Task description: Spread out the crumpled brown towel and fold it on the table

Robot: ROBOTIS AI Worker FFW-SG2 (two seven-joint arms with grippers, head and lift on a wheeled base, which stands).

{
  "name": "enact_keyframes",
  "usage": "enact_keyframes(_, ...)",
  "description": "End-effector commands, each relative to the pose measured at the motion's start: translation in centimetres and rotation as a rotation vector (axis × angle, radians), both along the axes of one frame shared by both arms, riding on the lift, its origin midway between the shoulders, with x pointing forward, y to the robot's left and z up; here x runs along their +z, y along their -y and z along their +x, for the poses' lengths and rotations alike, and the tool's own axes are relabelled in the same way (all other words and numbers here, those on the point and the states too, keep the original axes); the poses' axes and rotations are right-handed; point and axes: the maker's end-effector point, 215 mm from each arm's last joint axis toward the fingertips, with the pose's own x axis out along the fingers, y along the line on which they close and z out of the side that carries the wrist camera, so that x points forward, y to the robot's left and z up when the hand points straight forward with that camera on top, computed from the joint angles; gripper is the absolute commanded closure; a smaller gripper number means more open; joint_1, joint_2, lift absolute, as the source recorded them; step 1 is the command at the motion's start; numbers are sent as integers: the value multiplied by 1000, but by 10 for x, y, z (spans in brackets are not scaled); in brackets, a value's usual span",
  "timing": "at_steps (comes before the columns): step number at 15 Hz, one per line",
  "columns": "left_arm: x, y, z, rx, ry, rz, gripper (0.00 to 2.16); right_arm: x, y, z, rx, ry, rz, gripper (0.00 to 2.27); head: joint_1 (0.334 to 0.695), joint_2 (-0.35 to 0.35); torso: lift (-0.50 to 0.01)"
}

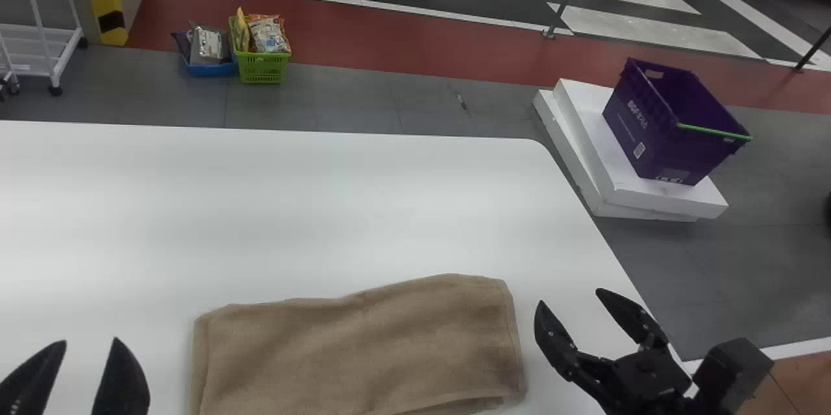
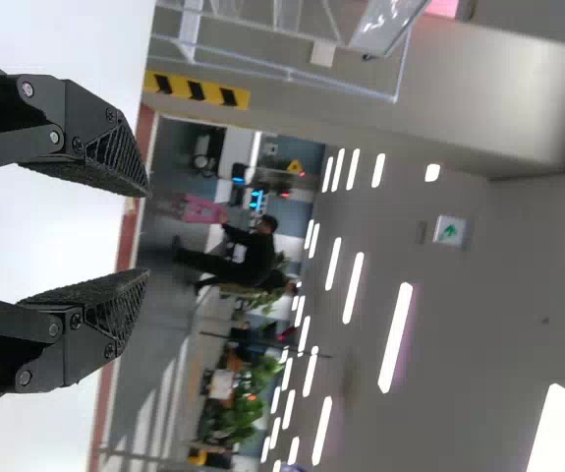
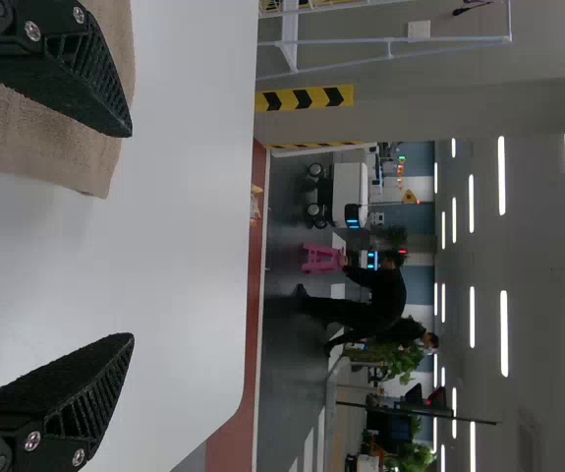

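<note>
- Two black grippers flank one brown towel (image 1: 357, 350) on one white table (image 1: 260, 207); the cloth lies between them, right of the left gripper (image 1: 89, 341) and left of the right gripper (image 1: 570, 297).
- The towel's long axis runs from side to side before the robot, from one gripper toward the other, its right end slanting slightly away from the robot.
- The right gripper appears the nearer of the pair, just beside the towel's right end, so any tidying there would likely fall to it, with a move leftward.
- Both grippers stand with fingers spread apart, nothing held in either.
- Spread smooth into a long, layered strip, the towel looks folded already; the job seems nearly or fully done, though its near edge runs partly out of the head view. A further tug could skew the layers.
- Beyond the table: one blue basket (image 1: 211, 69), one green basket (image 1: 263, 69), one white cart (image 1: 32, 45) and one purple crate (image 1: 649, 129) atop two stacked white slabs (image 1: 604, 142).
</note>
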Motion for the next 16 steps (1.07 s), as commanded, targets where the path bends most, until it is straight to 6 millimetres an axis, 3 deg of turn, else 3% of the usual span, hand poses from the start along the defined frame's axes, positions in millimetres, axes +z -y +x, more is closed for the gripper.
enact_keyframes(1,-21,-3,-1,3,-58,44,680,-3,9,-4,-15,-12,-2,70,695,-350,-127)
enact_keyframes(2,-28,-8,-4,17,-78,53,643,-5,10,-5,-17,-15,-2,70,695,-350,-127)
enact_keyframes(3,-32,-10,-8,29,-89,64,407,-6,11,-4,-21,-14,-4,70,695,-350,-127)
enact_keyframes(5,-46,-10,-14,55,-112,91,400,-7,18,-4,-32,-18,-15,70,695,-350,-127)
enact_keyframes(8,-84,-5,-21,32,-256,101,407,-4,23,-4,-40,-19,-37,70,695,-350,-127)
enact_keyframes(16,-104,55,-37,-111,-364,43,410,-5,25,3,-41,1,-32,70,695,-350,-127)
